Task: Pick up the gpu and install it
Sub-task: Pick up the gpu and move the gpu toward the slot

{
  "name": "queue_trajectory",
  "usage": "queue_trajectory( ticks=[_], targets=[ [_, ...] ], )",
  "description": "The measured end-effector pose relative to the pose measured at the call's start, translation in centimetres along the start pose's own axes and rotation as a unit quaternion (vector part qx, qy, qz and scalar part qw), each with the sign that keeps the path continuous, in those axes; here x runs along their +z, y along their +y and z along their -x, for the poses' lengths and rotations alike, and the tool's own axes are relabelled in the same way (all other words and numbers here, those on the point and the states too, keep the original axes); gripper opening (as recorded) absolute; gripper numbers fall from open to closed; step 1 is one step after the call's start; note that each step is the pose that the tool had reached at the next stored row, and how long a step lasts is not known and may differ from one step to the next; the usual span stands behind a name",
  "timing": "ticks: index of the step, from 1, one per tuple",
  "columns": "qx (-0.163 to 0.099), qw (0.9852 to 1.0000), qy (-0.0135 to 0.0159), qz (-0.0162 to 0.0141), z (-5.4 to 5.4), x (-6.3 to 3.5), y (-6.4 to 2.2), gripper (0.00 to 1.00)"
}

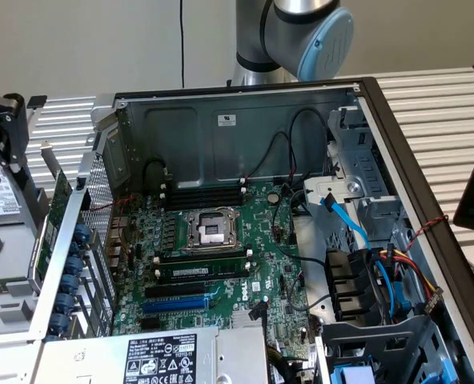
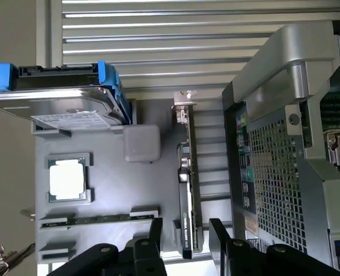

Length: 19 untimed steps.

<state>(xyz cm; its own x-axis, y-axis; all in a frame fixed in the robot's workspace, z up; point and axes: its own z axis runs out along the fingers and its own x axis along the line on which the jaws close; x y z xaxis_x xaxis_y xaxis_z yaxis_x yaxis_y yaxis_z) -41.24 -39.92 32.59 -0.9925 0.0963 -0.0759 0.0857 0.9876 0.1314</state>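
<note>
Gpu stands on edge below the open jaws.

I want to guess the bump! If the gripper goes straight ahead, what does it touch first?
Probably the gpu, standing on edge in line with the open gripper; depth is unclear.

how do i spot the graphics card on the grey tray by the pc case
Start at the open computer case; beside its perforated wall lies a grey tray of parts. The graphics card stands on edge nearest that wall. Unlike the flat chip, it's upright, with a silver end bracket.
</note>
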Motion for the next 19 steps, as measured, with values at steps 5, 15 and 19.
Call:
queue_trajectory(
  ticks=[5, 15, 19],
  targets=[
    [0.016, 0.9999, -0.0054, 0.0003, 0.0, 0.54, -0.07, 0.45],
    [0.026, 0.9995, -0.0064, 0.0158, 0.0, 1.68, -1.35, 0.45],
    [0.027, 0.9993, -0.0053, 0.0264, -0.1, 2.16, -1.55, 0.45]
  ],
)
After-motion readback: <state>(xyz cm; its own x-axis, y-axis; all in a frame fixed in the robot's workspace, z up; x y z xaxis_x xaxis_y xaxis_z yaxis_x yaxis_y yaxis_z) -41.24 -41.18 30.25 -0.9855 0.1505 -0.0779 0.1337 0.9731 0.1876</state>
